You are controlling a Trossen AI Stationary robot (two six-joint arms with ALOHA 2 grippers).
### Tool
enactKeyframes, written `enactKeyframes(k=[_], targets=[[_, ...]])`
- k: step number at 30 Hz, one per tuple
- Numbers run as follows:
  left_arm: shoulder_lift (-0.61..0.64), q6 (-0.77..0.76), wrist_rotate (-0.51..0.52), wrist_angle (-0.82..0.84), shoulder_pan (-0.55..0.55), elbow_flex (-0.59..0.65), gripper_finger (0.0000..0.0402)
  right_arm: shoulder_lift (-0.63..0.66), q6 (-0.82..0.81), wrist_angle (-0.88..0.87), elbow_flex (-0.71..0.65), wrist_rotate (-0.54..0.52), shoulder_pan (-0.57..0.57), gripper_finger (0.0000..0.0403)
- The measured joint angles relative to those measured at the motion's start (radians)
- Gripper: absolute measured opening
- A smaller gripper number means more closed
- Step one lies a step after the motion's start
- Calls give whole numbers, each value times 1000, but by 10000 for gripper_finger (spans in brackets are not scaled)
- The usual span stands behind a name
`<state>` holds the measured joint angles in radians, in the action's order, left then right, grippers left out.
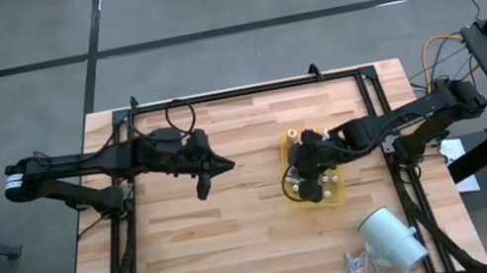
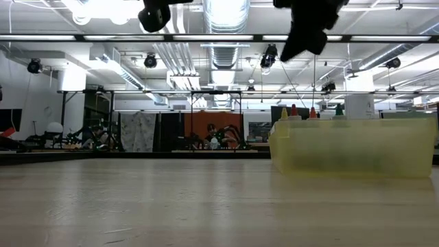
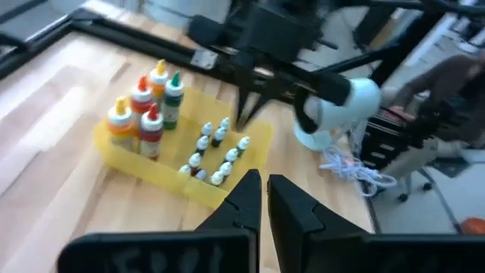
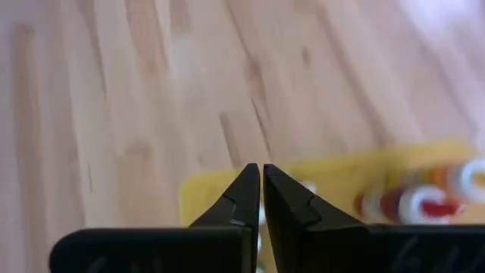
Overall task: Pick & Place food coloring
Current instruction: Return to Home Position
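Right hand (image 1: 310, 180) hangs above yellow bin (image 1: 337, 200) near white cylinder (image 1: 392, 239); left hand (image 1: 224, 166) apart; both pressed together.

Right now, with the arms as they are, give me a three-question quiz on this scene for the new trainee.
1. True or false: the white cylinder stands inside the yellow bin.
2. Which tool hangs over the bin? A left, B right, C neither.
3. Short answer: is either tool holding one of the food coloring bottles?
Key: 1 false, it sits on the table outside the bin. 2 B, the right tool. 3 No: the right tool and the left tool are both shut on nothing; the bottles stand in the bin.
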<state>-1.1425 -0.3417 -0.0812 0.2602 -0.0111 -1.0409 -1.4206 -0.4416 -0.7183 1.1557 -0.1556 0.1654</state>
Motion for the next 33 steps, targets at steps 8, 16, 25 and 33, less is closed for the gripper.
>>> enactKeyframes(k=[8,16,25,33], targets=[[85,136,-7,2,-7,2,0,124,190,193,-31,-31,0,13],[171,218,-7,10,-14,57,0,332,266,392,-199,-28,0,13],[184,195,2,21,-14,96,0,538,269,417,-362,-27,0,13],[215,218,2,21,-15,136,0,697,260,481,-535,-25,0,13]])
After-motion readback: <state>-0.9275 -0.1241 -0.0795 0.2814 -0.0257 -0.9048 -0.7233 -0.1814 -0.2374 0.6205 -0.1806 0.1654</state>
